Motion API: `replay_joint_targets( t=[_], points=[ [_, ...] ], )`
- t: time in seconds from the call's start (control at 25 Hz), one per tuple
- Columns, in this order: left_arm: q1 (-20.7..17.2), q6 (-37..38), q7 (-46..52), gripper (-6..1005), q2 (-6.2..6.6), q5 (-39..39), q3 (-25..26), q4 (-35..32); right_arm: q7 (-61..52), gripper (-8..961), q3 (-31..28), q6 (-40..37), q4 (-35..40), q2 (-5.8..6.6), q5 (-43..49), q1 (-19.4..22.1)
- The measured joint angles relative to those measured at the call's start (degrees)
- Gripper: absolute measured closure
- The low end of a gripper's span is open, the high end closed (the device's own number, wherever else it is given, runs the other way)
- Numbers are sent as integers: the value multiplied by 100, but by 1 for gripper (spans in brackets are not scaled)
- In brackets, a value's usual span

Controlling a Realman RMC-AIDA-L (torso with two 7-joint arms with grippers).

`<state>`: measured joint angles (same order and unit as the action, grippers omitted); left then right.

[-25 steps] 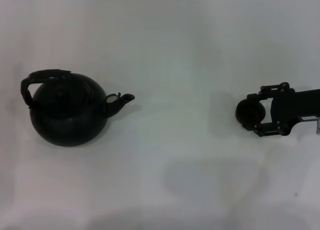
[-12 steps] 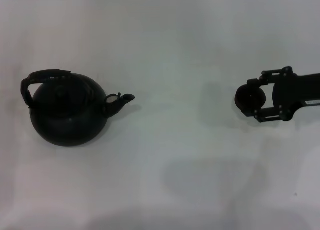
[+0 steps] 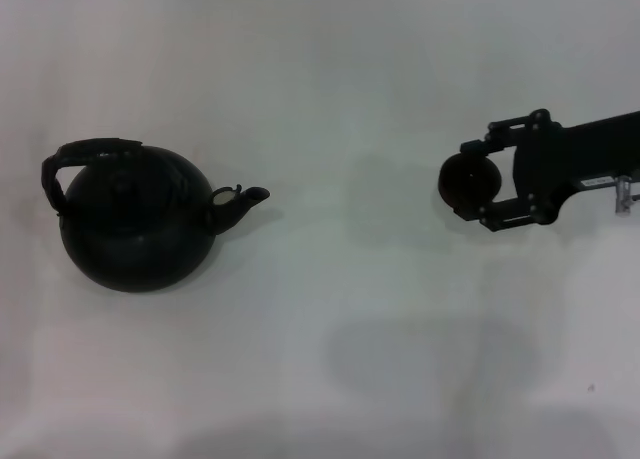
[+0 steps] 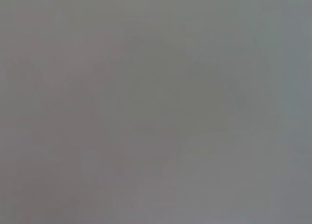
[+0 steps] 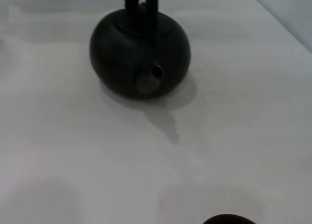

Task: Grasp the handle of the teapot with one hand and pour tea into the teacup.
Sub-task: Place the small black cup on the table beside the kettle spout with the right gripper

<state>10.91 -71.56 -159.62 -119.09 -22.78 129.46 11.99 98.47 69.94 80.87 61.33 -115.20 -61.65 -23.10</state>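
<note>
A plain white table (image 3: 330, 309) carries soft grey shadows near its front.

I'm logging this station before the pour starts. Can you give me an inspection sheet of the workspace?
Surface: white table, bare between the items.
Teapot: upright on the robot's left, spout toward the cup, handle free.
Teacup: between the right gripper's fingers, on the robot's right.
Clutter: nothing seen.
Right gripper: shut on the teacup.
Left gripper: not in view.
Cables: nothing seen.
Surroundings: nothing seen beyond the table.
</note>
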Motion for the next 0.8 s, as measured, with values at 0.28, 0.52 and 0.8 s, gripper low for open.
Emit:
replay_joint_targets(
  t=[0.28,0.52,0.8],
  points=[
    [11,0,7,268,0,-10,0,-5,-28,210,424,-79,29,-2,-313,-153],
    [32,0,6,268,1,-16,-49,19,-39,206,976,-412,-8,-12,-514,-179],
    [44,2,8,269,8,-16,-78,23,-42,202,1238,-737,-243,-11,-649,-202]
  ],
)
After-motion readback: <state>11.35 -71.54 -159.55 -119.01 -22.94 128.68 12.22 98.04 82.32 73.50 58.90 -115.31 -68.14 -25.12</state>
